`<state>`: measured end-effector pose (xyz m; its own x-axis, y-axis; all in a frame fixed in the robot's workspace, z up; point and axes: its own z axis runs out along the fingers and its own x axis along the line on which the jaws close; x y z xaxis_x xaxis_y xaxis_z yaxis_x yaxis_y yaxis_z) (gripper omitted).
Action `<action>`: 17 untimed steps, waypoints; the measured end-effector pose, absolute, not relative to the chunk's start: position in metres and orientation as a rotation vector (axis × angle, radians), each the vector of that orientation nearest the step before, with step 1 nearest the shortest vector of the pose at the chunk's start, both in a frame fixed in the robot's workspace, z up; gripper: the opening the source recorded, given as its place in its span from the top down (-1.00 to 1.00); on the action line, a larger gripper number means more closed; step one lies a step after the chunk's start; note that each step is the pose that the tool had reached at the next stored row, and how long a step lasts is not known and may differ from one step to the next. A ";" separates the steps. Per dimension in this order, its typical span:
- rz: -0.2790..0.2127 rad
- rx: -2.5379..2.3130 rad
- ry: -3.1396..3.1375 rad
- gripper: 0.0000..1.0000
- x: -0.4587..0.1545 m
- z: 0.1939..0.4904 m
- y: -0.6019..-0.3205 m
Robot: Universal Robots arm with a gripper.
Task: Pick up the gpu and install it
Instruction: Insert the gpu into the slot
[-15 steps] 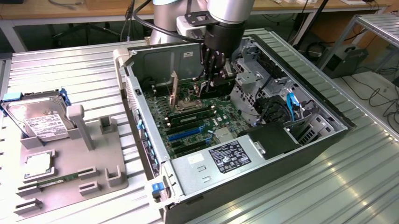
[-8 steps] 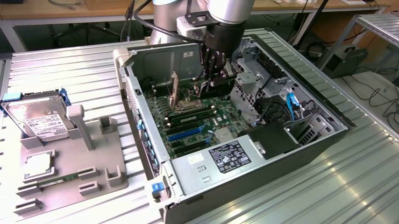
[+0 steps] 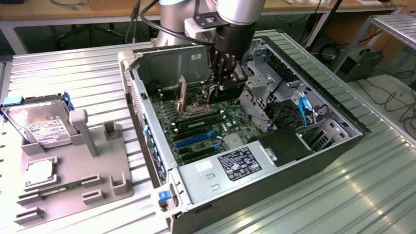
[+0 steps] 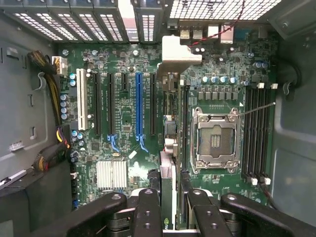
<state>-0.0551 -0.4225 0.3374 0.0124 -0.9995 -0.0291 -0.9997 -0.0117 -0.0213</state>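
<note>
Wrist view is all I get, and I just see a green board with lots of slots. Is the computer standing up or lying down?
Observer: Lying down. The computer case is on its side with the open side facing up, and the arm reaches down into it.
Operator: What is it lying on?
Observer: A ribbed metal table.
Operator: Is anything else on there?
Observer: Yes, a grey holder sits beside the case, at the exterior view's left, with a silver hard drive standing in it.
</note>
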 end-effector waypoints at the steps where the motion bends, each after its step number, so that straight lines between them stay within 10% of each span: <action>1: 0.009 -2.213 2.179 0.48 -0.055 0.337 -0.422; 17: 0.009 -2.223 2.170 0.48 -0.055 0.337 -0.425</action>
